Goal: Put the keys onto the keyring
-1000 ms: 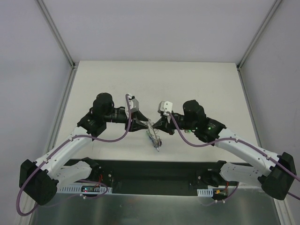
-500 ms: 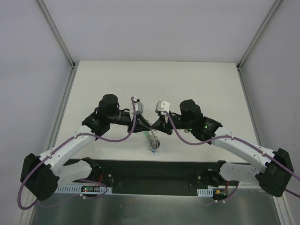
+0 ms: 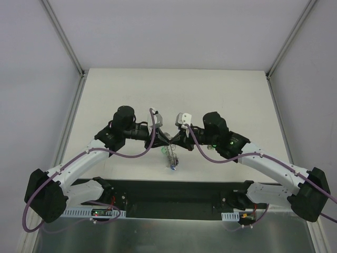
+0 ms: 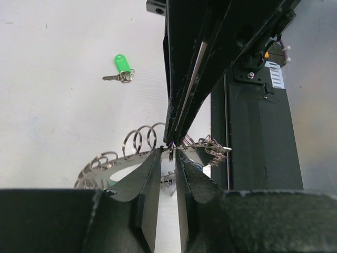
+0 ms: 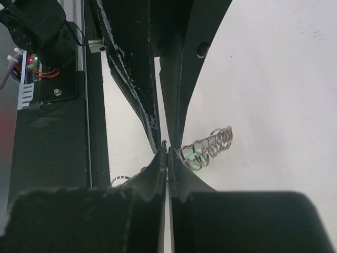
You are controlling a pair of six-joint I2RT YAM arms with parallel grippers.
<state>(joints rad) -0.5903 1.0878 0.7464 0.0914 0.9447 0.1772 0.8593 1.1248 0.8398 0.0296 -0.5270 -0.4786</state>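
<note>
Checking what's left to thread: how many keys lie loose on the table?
1: a green key lies alone on the table, apart from the keyring. Others may be hidden.

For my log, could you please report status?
Right fingers shut on the keyring. Left fingers nearly closed at its rim. Green key apart, nothing blocking.

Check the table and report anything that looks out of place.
One key with a green head lies alone on the bare white table, well apart from the keyring. It looks stray because it sits loose and is not hooked onto the ring's wire loops. Nothing looks spilled or broken.
</note>
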